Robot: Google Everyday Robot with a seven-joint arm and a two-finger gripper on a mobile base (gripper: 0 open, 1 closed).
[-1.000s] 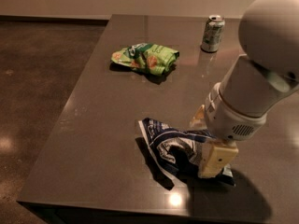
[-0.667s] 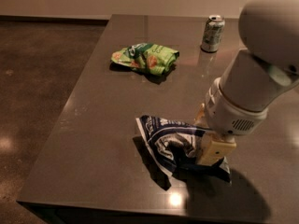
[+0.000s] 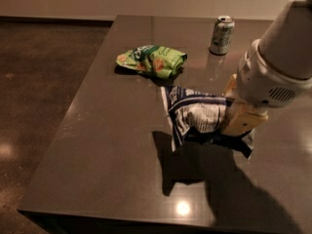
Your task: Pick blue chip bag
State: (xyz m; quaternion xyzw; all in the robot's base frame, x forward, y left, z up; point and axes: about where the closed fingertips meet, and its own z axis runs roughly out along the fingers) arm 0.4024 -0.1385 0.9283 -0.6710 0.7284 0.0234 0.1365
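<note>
The blue chip bag (image 3: 195,115), dark navy with white-grey panels and white stripes, hangs in the air above the dark table (image 3: 107,145), casting a shadow below it. My gripper (image 3: 234,116) is shut on the bag's right end, with a beige finger (image 3: 243,122) pressed against it. The white arm comes in from the upper right.
A bright green snack bag (image 3: 152,60) lies on the table behind the blue bag. A green and silver drink can (image 3: 222,35) stands at the far right. The table's left and front edges drop to a brown floor (image 3: 34,96).
The gripper has lifted the blue chip bag off the table and carried it up and back toward the green bag. The bag now hangs clear of the surface.
</note>
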